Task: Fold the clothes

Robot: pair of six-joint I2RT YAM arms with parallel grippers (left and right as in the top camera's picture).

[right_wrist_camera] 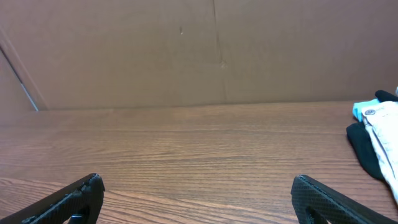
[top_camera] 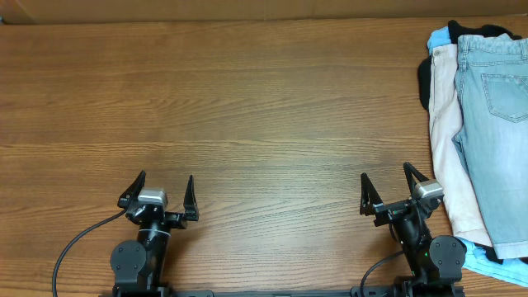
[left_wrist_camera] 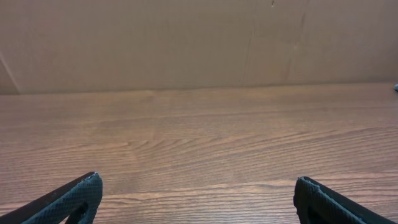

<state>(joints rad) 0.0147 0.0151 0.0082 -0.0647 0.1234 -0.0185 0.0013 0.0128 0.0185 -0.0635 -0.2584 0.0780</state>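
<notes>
Two arms sit at the near edge of the wooden desk (top_camera: 264,107), one toward each corner, and neither touches any cloth. The left fingers (top_camera: 190,196) are spread wide with only bare wood between them; in the left wrist view their dark tips (left_wrist_camera: 74,198) sit at the two lower corners of the picture, far apart. The right fingers (top_camera: 365,195) are spread just as wide and grip nothing, and in the right wrist view their tips (right_wrist_camera: 78,196) also frame empty wood.

The clothes lie in a pile at the right edge of the desk, partly cut off by the overhead picture's border. On top are the light-blue denim shorts (top_camera: 499,124), laid flat with a stitched patch pocket facing up. Just beside them on the left, and partly under them, are the beige shorts (top_camera: 450,140). A black piece (top_camera: 424,82) shows from beneath the pile's left side, and a bright blue piece (top_camera: 439,38) shows at its far corner. More blue cloth (top_camera: 487,260) shows at the near end, close to the right arm. The right fingers are near the pile but apart from it, and the left fingers are well apart from it.

A cardboard wall (left_wrist_camera: 186,43) stands along the far edge of the desk. A black cable (top_camera: 78,243) curves away from the left gripper.
</notes>
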